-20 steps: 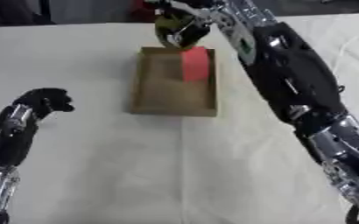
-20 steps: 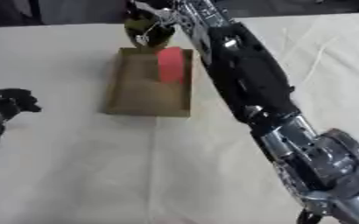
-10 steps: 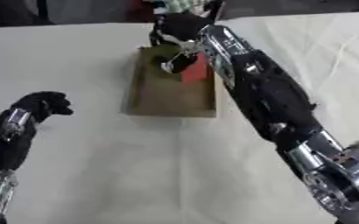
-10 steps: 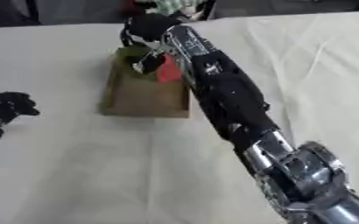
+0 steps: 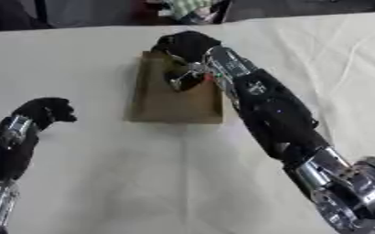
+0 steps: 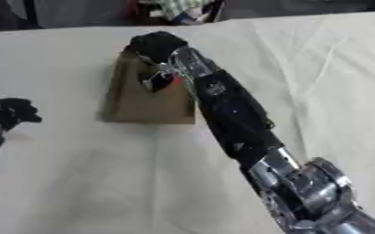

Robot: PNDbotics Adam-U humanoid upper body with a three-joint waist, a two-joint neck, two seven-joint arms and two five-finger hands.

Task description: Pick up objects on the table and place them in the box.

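Red object [image 6: 168, 81] sits inside brown box [image 5: 174, 103], mostly hidden by right robot hand [image 5: 187, 48] reaching over the box's far end; cannot tell if its fingers grip anything. Box lies mid worktop [image 5: 142, 183], white cloth. Left robot hand [image 5: 45, 109] open, empty, well apart at left.
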